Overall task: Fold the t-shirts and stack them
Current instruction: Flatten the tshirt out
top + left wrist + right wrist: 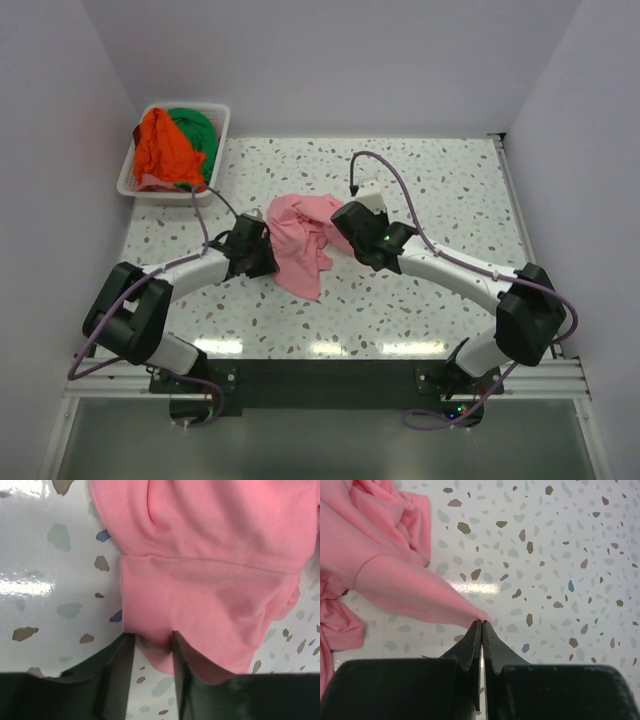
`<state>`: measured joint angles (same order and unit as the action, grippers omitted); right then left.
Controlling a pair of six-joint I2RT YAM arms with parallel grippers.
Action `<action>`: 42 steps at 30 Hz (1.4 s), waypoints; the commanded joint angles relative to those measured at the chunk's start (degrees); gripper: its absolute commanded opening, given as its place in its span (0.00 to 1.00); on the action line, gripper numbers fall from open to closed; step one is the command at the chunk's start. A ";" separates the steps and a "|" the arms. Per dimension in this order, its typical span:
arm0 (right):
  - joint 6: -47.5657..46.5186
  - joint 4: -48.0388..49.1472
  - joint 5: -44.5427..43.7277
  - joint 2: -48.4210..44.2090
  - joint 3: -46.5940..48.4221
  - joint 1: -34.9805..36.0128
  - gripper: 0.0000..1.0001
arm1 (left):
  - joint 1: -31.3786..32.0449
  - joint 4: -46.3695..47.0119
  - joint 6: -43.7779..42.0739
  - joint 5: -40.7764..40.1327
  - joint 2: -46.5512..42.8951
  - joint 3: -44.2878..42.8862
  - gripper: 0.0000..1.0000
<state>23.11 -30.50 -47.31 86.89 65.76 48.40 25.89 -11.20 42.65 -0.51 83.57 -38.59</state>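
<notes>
Right gripper [482, 624], bottom centre of its wrist view: jaws pressed shut on the pointed tip of a sleeve of the pink t-shirt [380, 575], whose bulk lies toward the upper left. Left gripper [152, 636]: jaws stand apart with a lobe of the hem between them, and the cloth extends up-frame. Overhead, the shirt sits crumpled at the middle of the table [450, 200], its long axis running roughly top to bottom, with one arm at each flank, about equally near. Spreading it flat probably calls for drawing the two holds apart sideways. The orange t-shirt [160, 150] and green t-shirt [196, 128] lie heaped in the basket [226, 112], upper left.
</notes>
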 commanded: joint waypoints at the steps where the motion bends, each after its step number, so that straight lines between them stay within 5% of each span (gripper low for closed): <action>1: 1.50 -0.17 -4.63 -3.65 -1.94 -1.02 0.00 | 0.48 1.28 -0.38 -3.17 2.82 -3.50 0.35; 3: 1.32 -0.17 -5.25 -4.88 -2.39 -2.34 0.00 | 0.48 1.10 -0.64 -6.76 5.02 -4.73 0.06; 4: 1.15 -0.09 -5.08 -5.93 -2.82 -2.96 0.00 | 0.48 -0.82 -0.64 -8.26 5.81 -5.79 0.00; 9: -1.40 1.50 -7.44 -8.40 -3.00 -6.03 0.00 | 0.48 -4.79 -1.96 -16.34 5.82 -12.56 0.00; 23: -17.56 10.28 -16.32 -22.46 3.93 -7.09 0.00 | 0.48 -17.19 -3.89 -36.39 -11.58 -32.77 0.00; 32: -26.01 13.28 -12.11 -29.85 12.54 -7.18 0.00 | 0.48 -17.19 -9.16 -41.14 -21.50 -44.28 0.00; 42: -25.49 5.81 1.16 -31.70 25.99 -7.18 0.00 | 0.48 -13.94 -13.65 -36.85 -29.35 -52.63 0.00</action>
<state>-1.23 -23.16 -50.89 54.61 87.55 41.50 26.28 -28.36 32.27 -38.26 54.30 -87.94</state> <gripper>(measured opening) 0.011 0.027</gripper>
